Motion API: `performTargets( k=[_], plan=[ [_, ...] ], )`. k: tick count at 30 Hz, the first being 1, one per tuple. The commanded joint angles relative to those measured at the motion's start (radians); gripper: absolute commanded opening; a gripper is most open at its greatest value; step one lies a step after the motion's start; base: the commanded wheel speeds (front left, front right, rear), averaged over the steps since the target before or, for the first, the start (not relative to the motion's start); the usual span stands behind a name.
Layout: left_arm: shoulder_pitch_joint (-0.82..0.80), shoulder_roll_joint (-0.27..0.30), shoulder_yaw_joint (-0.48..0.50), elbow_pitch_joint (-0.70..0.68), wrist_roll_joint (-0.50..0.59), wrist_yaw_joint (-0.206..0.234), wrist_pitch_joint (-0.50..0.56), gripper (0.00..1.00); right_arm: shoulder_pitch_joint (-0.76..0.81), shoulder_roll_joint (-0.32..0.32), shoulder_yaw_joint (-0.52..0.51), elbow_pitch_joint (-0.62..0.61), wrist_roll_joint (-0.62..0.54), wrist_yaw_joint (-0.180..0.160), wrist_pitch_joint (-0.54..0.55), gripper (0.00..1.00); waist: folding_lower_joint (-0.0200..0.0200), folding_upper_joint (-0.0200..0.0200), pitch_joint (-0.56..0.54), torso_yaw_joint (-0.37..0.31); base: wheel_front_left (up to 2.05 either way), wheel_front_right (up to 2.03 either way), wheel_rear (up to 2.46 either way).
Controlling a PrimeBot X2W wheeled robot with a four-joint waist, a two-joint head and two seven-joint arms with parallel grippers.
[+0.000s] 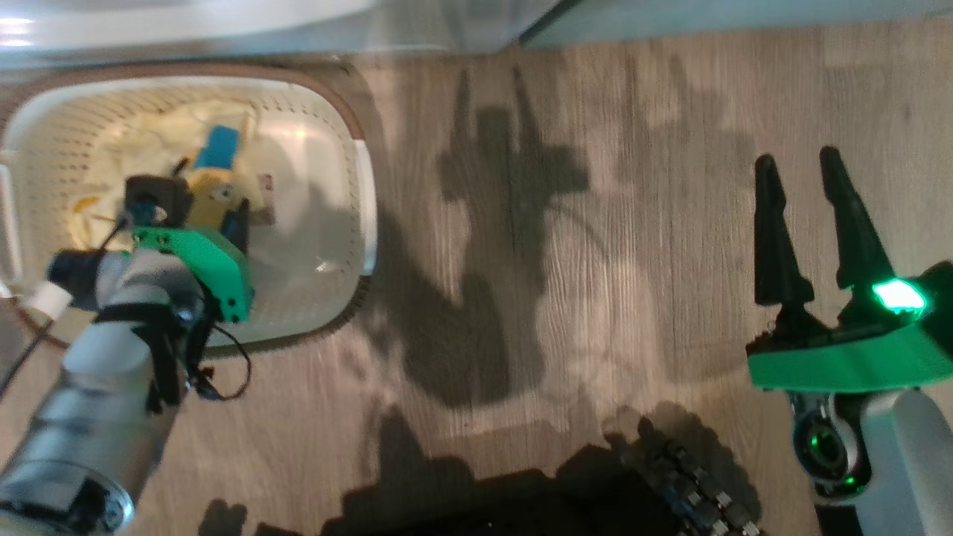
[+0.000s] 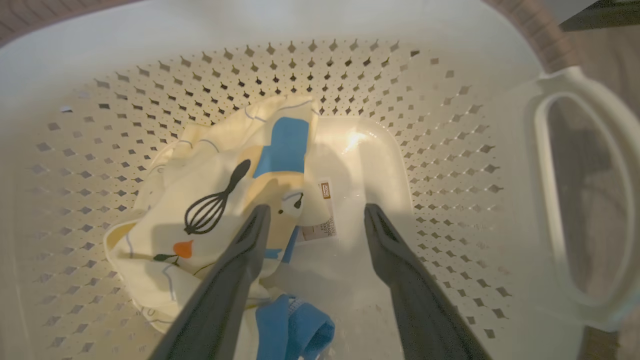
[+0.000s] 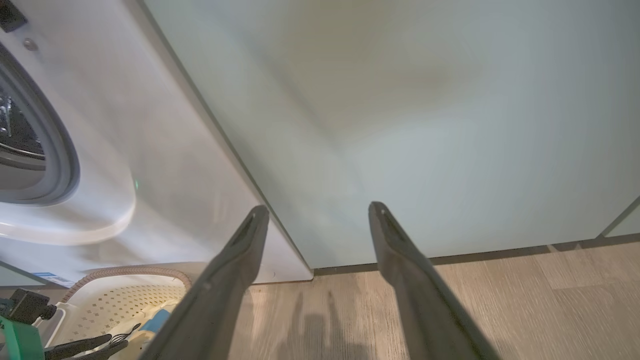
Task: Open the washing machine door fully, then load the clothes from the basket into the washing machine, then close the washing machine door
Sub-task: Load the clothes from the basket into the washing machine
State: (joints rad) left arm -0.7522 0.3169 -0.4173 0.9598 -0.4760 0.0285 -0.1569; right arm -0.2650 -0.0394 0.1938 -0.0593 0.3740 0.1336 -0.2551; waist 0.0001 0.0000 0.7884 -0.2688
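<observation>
Standing at twelve o'clock of the cream perforated plastic basket point(image 2: 450, 150): white front-loading washing machine point(image 3: 165, 150); left gripper point(image 2: 316, 207) hangs inside, wide, over pale yellow clothes point(image 2: 210, 200); right gripper point(image 1: 798, 158) wide, empty.

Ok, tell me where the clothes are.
Head view, upper left: the clothes lie inside the basket on the floor, with the left end effector over them.

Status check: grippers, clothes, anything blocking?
Left gripper open, inside basket, above clothes, nothing gripped. Right gripper open, empty, over floor. Nothing blocking the clothes.
</observation>
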Motion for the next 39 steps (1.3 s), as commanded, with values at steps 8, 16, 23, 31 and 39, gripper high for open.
performTargets(
  k=[8, 16, 23, 31, 39],
  plan=[
    [-0.093, 0.077, 0.035, 0.101, -0.009, -0.025, 0.008, 1.0, -0.024, -0.011, 0.02, -0.052, 0.051, -0.003, -0.007, 1.0, -0.0001, 0.0, 0.137, -0.066, 0.0, 0.0, 0.0],
    [-0.158, 0.121, 0.053, 0.176, -0.029, -0.039, 0.006, 1.0, -0.036, -0.011, 0.05, -0.069, 0.078, -0.003, -0.007, 1.0, -0.0001, 0.0, 0.203, -0.098, 0.0, 0.0, 0.0],
    [-0.193, 0.148, 0.054, 0.222, -0.036, -0.046, 0.014, 1.0, -0.039, -0.011, 0.065, -0.07, 0.089, -0.003, -0.007, 1.0, -0.0001, 0.0, 0.227, -0.117, 0.0, 0.0, 0.0],
    [-0.212, 0.138, 0.033, 0.258, -0.03, -0.052, 0.022, 0.0, -0.045, -0.011, 0.071, -0.06, 0.093, -0.003, -0.007, 1.0, -0.0001, 0.0, 0.217, -0.119, 0.0, 0.0, 0.0],
    [-0.201, 0.092, 0.018, 0.27, -0.032, -0.047, -0.041, 0.0, -0.037, -0.011, 0.035, -0.052, 0.061, -0.003, -0.007, 1.0, -0.0001, 0.0, 0.162, -0.072, 0.0, 0.0, 0.0]
  ],
)
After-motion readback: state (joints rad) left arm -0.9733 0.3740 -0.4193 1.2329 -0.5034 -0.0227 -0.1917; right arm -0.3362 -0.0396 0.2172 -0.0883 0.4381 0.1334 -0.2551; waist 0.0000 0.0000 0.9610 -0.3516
